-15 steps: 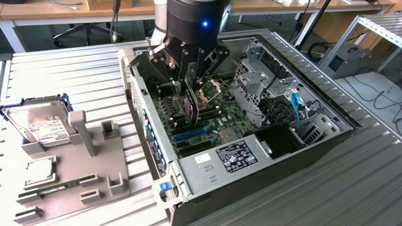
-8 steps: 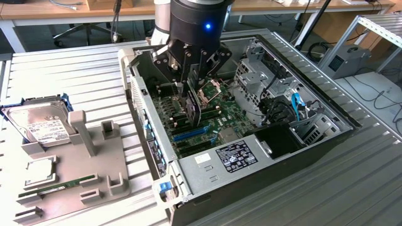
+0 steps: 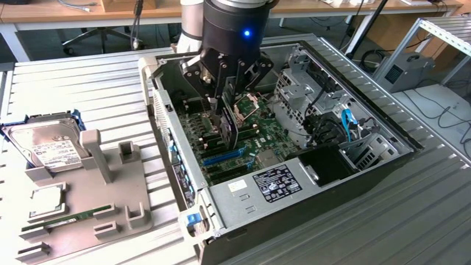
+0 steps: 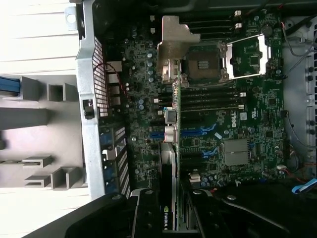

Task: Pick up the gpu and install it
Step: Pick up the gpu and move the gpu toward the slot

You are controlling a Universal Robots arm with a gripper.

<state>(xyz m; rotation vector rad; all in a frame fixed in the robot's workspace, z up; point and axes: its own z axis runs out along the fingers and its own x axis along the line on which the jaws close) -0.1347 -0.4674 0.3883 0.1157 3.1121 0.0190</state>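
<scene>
Though half-hidden, gpu (image 4: 167, 171) within claw (image 4: 169, 220)

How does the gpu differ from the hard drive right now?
The gpu stands on edge, gripped by the tool; the hard drive lies flat, label up. The gpu hangs over the motherboard inside the open case; the hard drive rests on the grey holder outside it. The gpu looks black, the hard drive silver. Both are flat rectangular parts.

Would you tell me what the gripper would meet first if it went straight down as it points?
Likely the blue slot on the motherboard, met by the gpu that the gripper clamps edge-down above it; depth is unclear.
</scene>
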